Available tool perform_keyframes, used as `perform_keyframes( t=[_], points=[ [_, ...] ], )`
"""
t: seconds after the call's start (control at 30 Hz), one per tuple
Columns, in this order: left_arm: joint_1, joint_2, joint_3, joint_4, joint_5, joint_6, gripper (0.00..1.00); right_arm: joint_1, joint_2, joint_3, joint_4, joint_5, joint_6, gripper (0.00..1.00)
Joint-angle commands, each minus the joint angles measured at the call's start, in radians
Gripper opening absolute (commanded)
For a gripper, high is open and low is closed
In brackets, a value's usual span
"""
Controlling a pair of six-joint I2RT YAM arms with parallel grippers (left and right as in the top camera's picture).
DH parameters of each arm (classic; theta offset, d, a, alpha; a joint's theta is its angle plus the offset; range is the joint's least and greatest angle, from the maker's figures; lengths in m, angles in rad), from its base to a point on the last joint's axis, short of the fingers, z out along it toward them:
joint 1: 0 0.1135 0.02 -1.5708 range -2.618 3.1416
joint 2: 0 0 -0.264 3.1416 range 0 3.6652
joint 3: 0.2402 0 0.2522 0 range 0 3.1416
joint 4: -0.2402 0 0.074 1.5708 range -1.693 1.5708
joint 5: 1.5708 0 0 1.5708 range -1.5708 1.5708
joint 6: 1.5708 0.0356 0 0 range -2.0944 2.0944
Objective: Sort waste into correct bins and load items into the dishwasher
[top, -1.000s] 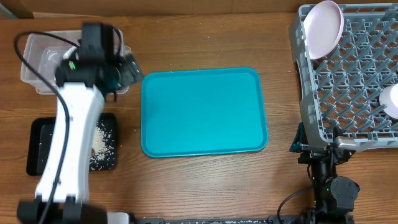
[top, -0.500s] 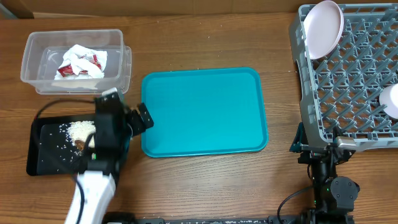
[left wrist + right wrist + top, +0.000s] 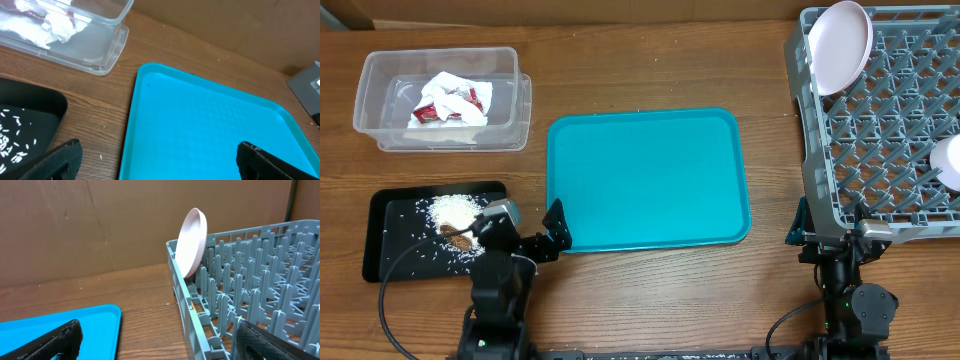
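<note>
The clear tub [image 3: 442, 100] at the back left holds the crumpled white napkin [image 3: 450, 95] and the red wrapper [image 3: 428, 108]; the left wrist view shows its near corner [image 3: 107, 52] and the napkin [image 3: 47, 22]. Rice grains [image 3: 453, 210] and a brown scrap [image 3: 463, 240] lie in the black tray [image 3: 390, 250]. My left gripper [image 3: 528, 220] [image 3: 160, 170] is open and holds nothing, low over the teal tray's left rim near the black tray [image 3: 30, 107]. The grey rack [image 3: 880, 130] [image 3: 250, 280] carries a white plate [image 3: 840, 45] [image 3: 192, 242] on edge and a white bowl [image 3: 950, 160]. My right gripper [image 3: 835, 232] [image 3: 160, 347] is open beside the rack's front left corner.
The teal serving tray [image 3: 650, 180] [image 3: 210, 125] [image 3: 60, 325] lies bare in the middle of the wooden table. A few stray rice grains [image 3: 100, 156] dot the wood by its left rim. A brown cardboard wall backs the table.
My left arm has pulled back from over the clear tub to the table's front edge, uncovering the tub and the black tray. The right arm has not moved.
</note>
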Motion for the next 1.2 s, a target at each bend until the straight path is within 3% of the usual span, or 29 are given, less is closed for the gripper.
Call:
perform_keyframes(
  t=[0.0,0.4,0.8,1.03,1.17],
  points=[
    [0.0,-0.071,-0.049,0.015,0.006,0.023,1.0,-0.004,-0.008,-0.011,0.006,0.001,0.004,1.0],
    [0.001,-0.255,-0.115,-0.025,-0.068,0.037,1.0,-0.004,-0.008,-0.011,0.006,0.001,0.004,1.0],
    [0.002,-0.418,-0.115,-0.072,-0.034,0.306,1.0,-0.004,-0.008,-0.011,0.006,0.001,0.004,1.0],
    [0.016,-0.442,-0.115,-0.072,-0.047,0.34,1.0,-0.004,-0.008,-0.011,0.006,0.001,0.004,1.0],
    [0.024,-0.442,-0.115,-0.072,-0.049,0.447,1.0,-0.004,-0.008,-0.011,0.006,0.001,0.004,1.0]
  ],
)
